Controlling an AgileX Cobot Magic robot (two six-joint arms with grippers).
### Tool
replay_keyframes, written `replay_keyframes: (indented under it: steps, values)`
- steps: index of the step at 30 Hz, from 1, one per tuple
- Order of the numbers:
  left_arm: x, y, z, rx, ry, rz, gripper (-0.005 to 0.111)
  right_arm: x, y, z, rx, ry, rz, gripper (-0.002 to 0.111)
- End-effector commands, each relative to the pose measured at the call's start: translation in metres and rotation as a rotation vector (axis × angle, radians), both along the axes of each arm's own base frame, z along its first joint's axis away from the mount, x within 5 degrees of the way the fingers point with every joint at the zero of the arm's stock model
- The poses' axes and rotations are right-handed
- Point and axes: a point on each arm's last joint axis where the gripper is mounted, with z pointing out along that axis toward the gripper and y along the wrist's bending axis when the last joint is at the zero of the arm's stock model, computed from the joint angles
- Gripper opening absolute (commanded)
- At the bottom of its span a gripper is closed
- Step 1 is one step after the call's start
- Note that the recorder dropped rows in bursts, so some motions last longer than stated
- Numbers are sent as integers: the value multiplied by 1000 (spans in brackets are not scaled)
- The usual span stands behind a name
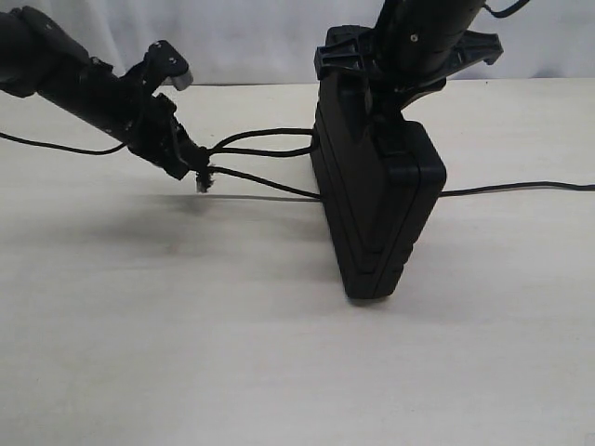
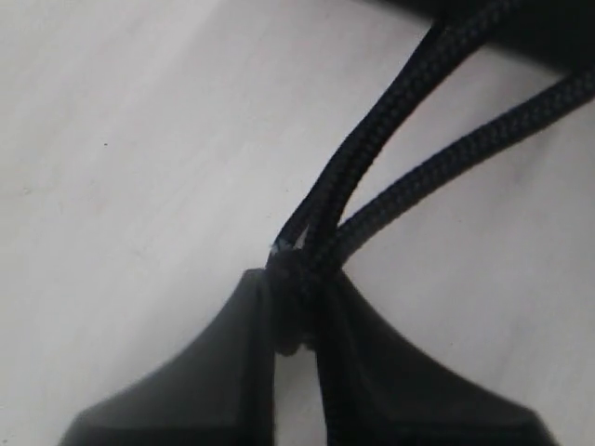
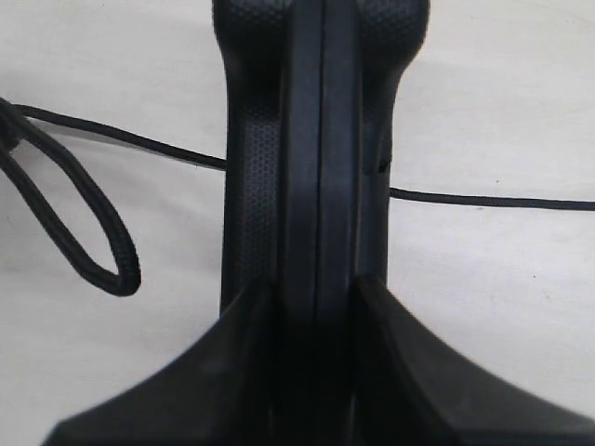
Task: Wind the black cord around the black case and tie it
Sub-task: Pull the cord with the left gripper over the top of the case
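Observation:
The black case [image 1: 376, 200] stands upright on its edge on the pale table, right of centre. My right gripper [image 1: 390, 98] comes down from above and is shut on the case's top edge [image 3: 321, 186]. The black cord [image 1: 265, 149] runs in two or three strands from the case's left side across to my left gripper [image 1: 200, 172]. That gripper is shut on the cord's knotted end [image 2: 296, 279], with the braided strands [image 2: 409, 177] leading away toward the case. A loop of cord [image 3: 88, 232] hangs in the air beside the case. A thin part of the cord [image 1: 516, 189] trails off to the right.
The pale table [image 1: 232, 353] stretches bare in front of the case. A thin black arm wire [image 1: 56, 147] hangs under the left arm. A white backdrop [image 1: 251, 37] stands behind the table's far edge.

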Motion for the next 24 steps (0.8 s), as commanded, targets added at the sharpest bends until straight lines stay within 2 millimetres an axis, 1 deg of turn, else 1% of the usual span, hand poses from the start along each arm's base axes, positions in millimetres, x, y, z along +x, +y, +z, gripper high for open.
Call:
replay_keyframes:
  steps: [1,6,10,14,17,19,23,24]
  values:
    - [-1,-5,6,-61,-8,-14,0,-3,-2,3,-18,5,17,4]
    - [-3,-13,11,-138,-31,-72,0,-3,-2,3,-18,5,17,4]
    - [-3,-15,16,-164,-40,-63,0,-3,-2,3,-18,5,17,4]
    - [-6,-19,25,-156,-64,-85,0,-3,-2,3,-18,5,17,4]
    - [-10,-28,38,-149,-107,-102,0,-3,-2,3,-18,5,17,4]
    - [-11,-36,43,-125,-132,-68,0,-3,-2,3,-18,5,17,4]
    - [-3,-41,42,58,-222,113,0,-3,-2,3,-18,5,17,4]
    - [-3,-42,42,78,-225,145,0,-3,-2,3,-18,5,17,4]
